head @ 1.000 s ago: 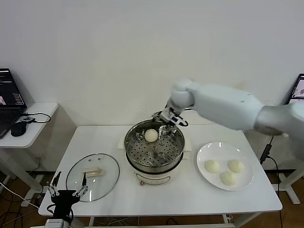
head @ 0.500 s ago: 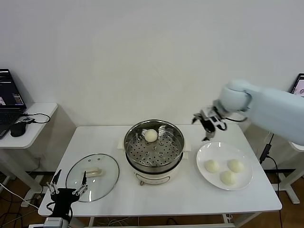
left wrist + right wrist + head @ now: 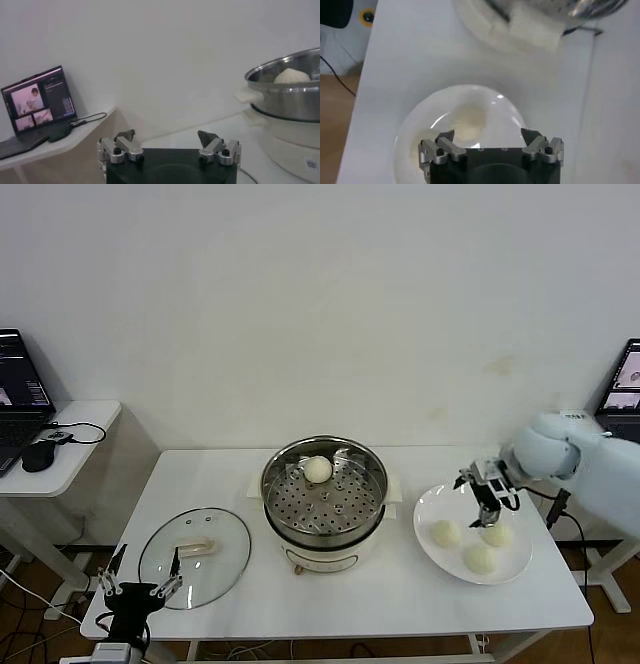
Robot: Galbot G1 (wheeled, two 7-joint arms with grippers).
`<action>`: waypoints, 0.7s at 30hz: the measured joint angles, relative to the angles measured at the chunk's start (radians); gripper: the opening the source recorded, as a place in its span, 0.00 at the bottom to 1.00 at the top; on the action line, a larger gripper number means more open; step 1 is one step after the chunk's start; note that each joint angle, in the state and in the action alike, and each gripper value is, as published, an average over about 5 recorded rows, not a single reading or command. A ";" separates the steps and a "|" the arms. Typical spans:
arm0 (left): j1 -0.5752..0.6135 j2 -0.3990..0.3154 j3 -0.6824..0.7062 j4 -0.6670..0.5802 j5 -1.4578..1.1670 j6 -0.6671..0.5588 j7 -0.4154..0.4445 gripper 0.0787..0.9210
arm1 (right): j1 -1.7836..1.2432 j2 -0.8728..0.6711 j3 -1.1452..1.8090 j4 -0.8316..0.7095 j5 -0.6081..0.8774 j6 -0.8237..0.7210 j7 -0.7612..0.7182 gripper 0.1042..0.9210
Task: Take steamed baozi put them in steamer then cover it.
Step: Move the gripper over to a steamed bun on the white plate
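Note:
The steamer (image 3: 325, 506) stands mid-table with one baozi (image 3: 318, 470) on its perforated tray. Three more baozi (image 3: 446, 534) lie on a white plate (image 3: 440, 504) to its right. My right gripper (image 3: 484, 496) is open and empty, hovering just above the plate's far side near the buns. In the right wrist view its open jaws (image 3: 488, 135) sit over the plate (image 3: 505, 117), with a baozi (image 3: 467, 122) below them. The glass cover (image 3: 195, 556) lies flat on the table at the left. My left gripper (image 3: 140, 582) is open and parked at the table's front left corner.
A side table (image 3: 60, 459) at the far left holds a laptop and a mouse. The left wrist view shows the steamer (image 3: 290, 97) with its baozi (image 3: 292, 76) and the laptop (image 3: 37, 100). A wall stands behind the table.
My right gripper has moved from the steamer's far rim, rightward and down, to just above the plate. The baozi stays in the steamer. The left arm has not moved.

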 measured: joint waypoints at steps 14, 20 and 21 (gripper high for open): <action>0.005 -0.005 -0.017 0.004 0.000 -0.002 0.000 0.88 | -0.186 0.120 0.135 -0.137 -0.103 0.013 0.022 0.88; 0.003 -0.007 -0.019 0.007 0.000 -0.002 0.000 0.88 | -0.227 0.166 0.166 -0.182 -0.132 0.017 0.028 0.88; 0.002 -0.007 -0.019 0.009 0.000 -0.002 0.000 0.88 | -0.232 0.173 0.170 -0.188 -0.136 0.018 0.029 0.88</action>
